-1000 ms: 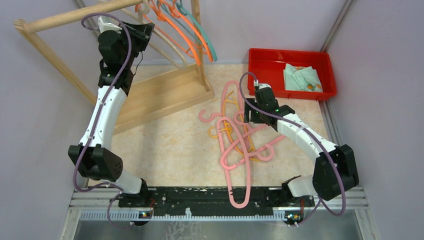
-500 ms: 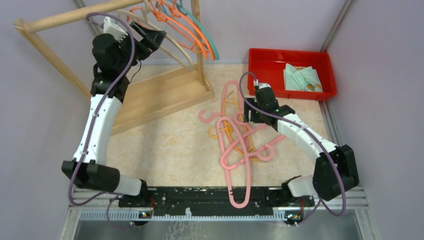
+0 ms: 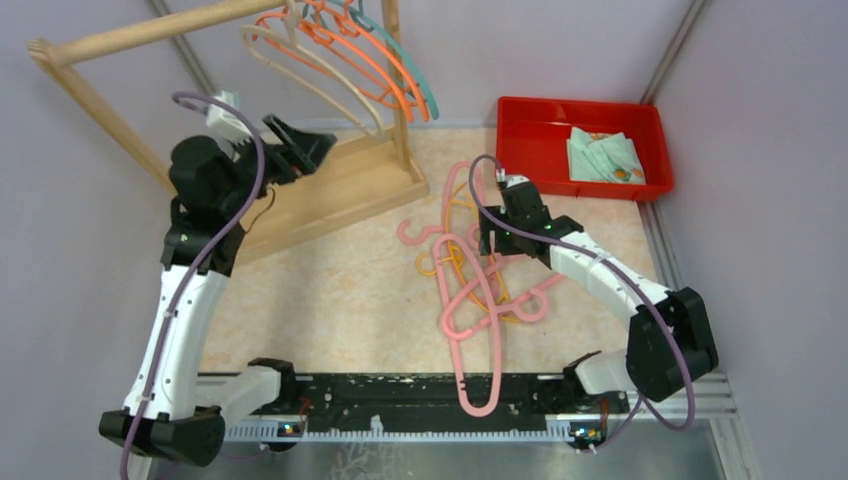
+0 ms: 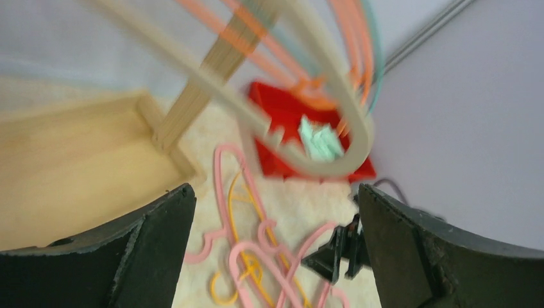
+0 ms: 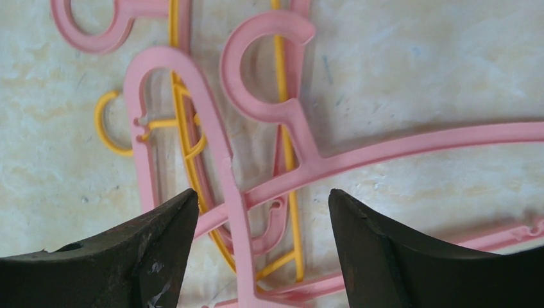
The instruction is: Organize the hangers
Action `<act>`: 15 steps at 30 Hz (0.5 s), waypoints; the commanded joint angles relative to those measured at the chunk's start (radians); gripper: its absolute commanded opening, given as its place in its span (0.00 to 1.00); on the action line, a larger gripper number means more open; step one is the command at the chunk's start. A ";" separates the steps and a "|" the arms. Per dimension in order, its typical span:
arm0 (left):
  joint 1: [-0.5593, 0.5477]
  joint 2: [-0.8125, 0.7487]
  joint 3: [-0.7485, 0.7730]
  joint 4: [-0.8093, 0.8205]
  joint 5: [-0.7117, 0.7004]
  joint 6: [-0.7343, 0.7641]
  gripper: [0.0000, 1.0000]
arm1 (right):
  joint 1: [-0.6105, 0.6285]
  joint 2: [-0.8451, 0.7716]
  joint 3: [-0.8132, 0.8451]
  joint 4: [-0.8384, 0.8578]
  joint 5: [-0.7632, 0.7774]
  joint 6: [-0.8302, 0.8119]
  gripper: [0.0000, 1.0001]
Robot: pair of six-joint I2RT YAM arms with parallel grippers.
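Observation:
Several hangers in beige (image 3: 300, 62), orange (image 3: 372, 70) and teal (image 3: 415, 85) hang from the wooden pole (image 3: 150, 32). My left gripper (image 3: 318, 148) is open and empty below them, over the rack's base; in the left wrist view a blurred beige hanger (image 4: 321, 96) swings ahead of it (image 4: 276, 189). Pink hangers (image 3: 470, 290) and a yellow hanger (image 3: 447, 262) lie tangled on the table. My right gripper (image 3: 490, 240) hovers open just over this pile, its fingers either side of a pink hanger's arm (image 5: 237, 212) without touching it.
A red bin (image 3: 530, 115) holding a pale green cloth (image 3: 605, 155) stands at the back right. The rack's wooden base (image 3: 330, 190) and upright post (image 3: 397, 100) are at the back left. One long pink hanger (image 3: 478, 385) reaches over the front rail.
My left gripper opened, let go of the beige hanger on the pole, and dropped down and away from it. The right gripper shifted slightly left over the pile.

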 commanded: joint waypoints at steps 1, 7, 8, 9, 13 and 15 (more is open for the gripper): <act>-0.049 -0.094 -0.208 -0.120 0.028 0.021 1.00 | 0.079 0.013 -0.035 0.033 -0.043 -0.025 0.75; -0.117 -0.185 -0.328 -0.207 -0.008 0.036 1.00 | 0.095 0.027 -0.105 0.076 -0.079 -0.002 0.75; -0.127 -0.190 -0.338 -0.227 -0.009 0.041 1.00 | 0.095 0.036 -0.110 0.078 -0.076 -0.002 0.74; -0.134 -0.194 -0.352 -0.233 -0.009 0.045 1.00 | 0.095 0.046 -0.115 0.081 -0.072 0.000 0.74; -0.143 -0.214 -0.400 -0.237 0.008 0.044 0.99 | 0.095 0.082 -0.137 0.104 -0.091 0.003 0.66; -0.145 -0.219 -0.414 -0.237 0.013 0.043 0.99 | 0.099 0.101 -0.143 0.117 -0.115 0.008 0.59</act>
